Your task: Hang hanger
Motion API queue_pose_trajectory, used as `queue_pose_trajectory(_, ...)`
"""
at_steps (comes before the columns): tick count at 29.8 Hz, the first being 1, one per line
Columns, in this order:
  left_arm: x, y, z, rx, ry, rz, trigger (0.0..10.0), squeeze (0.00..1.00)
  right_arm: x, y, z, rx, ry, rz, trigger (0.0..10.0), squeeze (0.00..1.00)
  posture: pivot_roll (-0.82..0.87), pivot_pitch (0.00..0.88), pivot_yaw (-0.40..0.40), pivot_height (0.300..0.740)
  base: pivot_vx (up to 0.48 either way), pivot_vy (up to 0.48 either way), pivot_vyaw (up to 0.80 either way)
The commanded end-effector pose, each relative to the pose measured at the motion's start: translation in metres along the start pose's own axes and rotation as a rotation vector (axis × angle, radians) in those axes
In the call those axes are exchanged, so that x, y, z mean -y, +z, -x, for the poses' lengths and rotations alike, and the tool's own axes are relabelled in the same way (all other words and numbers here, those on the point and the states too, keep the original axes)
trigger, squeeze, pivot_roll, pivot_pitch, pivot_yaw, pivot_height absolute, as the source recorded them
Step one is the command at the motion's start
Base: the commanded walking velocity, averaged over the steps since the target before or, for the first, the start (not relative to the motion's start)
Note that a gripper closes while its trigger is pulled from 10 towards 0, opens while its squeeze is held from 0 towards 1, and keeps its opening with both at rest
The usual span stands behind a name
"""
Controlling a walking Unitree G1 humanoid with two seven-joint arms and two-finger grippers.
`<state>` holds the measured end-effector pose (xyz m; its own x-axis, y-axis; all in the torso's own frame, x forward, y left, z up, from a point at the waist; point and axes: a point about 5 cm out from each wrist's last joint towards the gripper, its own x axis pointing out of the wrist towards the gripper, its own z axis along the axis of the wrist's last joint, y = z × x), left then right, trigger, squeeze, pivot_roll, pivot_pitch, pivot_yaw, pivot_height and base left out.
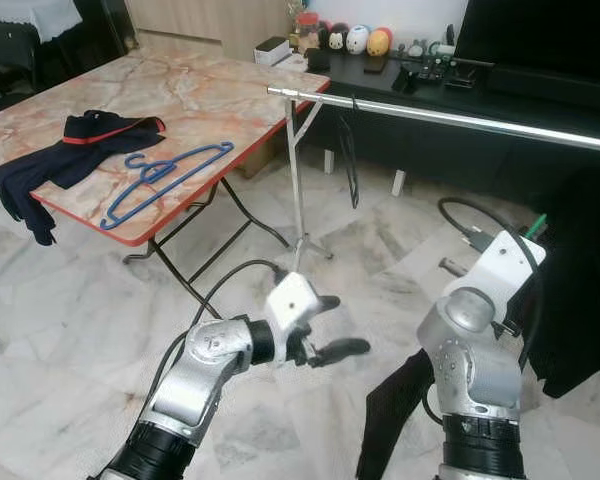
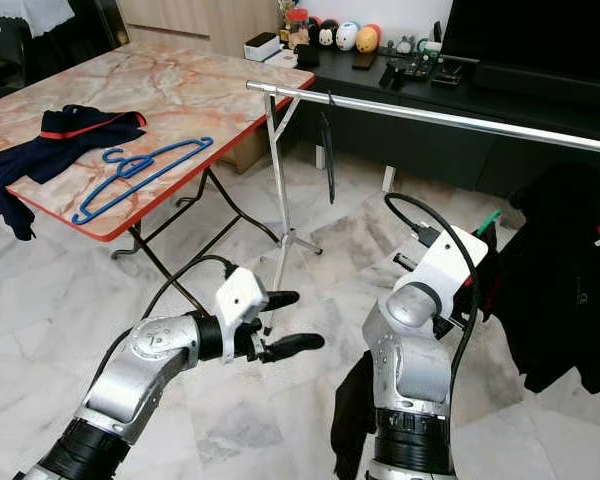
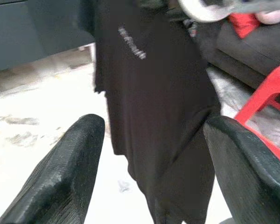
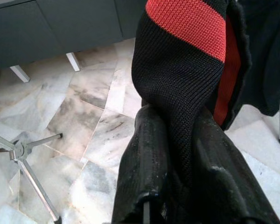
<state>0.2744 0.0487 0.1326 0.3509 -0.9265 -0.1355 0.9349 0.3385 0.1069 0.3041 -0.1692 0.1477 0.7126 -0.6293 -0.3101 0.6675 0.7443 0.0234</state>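
Note:
My right gripper [image 4: 177, 119] is shut on a black knit garment with a red stripe [image 4: 184, 21]. The cloth [image 1: 392, 405] trails down beside the right arm, and a green tip [image 1: 536, 224] sticks out by that wrist. The silver clothes rail [image 1: 450, 118] crosses above and ahead of both arms. My left gripper [image 1: 332, 325] is held over the floor, open, with nothing between its fingers [image 3: 60, 177]. A blue hanger [image 1: 165, 180] lies on the marble-topped table [image 1: 180, 90] at the left, beside a dark garment [image 1: 70, 150].
A black hanger [image 1: 350, 150] hangs from the rail near its stand [image 1: 298, 180]. Black clothes [image 1: 580, 290] hang at the right. A dark TV cabinet [image 1: 430, 90] runs behind the rail. A red stool [image 3: 266, 98] stands past the hanging black shirt [image 3: 149, 93].

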Motion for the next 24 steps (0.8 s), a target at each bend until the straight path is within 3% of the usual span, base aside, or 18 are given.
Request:
queue_pose_trajectory(1, 0.004, -0.003, -0.002, -0.028, -0.002, -0.008, 10.0, 0.00, 0.000, 0.003, 0.001, 0.018, 0.023, 0.021, 10.0, 0.00, 0.02, 0.047, 0.041, 0.740, 0.000, 0.000, 0.00)
queue_pose_trajectory(4, 0.010, -0.002, -0.006, -0.019, -0.014, 0.013, 10.0, 0.00, 0.004, 0.000, -0.004, -0.019, 0.040, 0.015, 10.0, 0.00, 0.01, 0.048, 0.040, 0.740, 0.000, 0.000, 0.00)
queue_pose_trajectory(8, 0.014, 0.002, -0.010, -0.019, -0.022, 0.001, 10.0, 0.00, -0.003, -0.001, -0.005, -0.042, 0.138, 0.034, 10.0, 0.00, 0.01, 0.046, 0.043, 0.740, 0.000, 0.000, 0.00)
queue_pose_trajectory(18, 0.019, 0.009, -0.015, -0.009, -0.085, 0.050, 10.0, 0.00, -0.027, -0.008, 0.012, -0.094, 0.327, 0.065, 10.0, 0.00, 0.02, 0.050, 0.048, 0.740, 0.000, 0.000, 0.00)
queue_pose_trajectory(20, 0.012, 0.006, -0.014, -0.019, -0.023, 0.043, 10.0, 0.00, -0.037, -0.008, 0.020, -0.091, 0.474, 0.094, 10.0, 0.00, 0.02, 0.049, 0.048, 0.740, 0.000, 0.000, 0.00)
queue_pose_trajectory(24, -0.001, 0.002, -0.007, -0.041, 0.067, 0.043, 10.0, 0.00, -0.027, -0.007, 0.011, -0.037, 0.503, 0.166, 10.0, 0.00, 0.01, 0.047, 0.047, 0.740, 0.000, 0.000, 0.00)
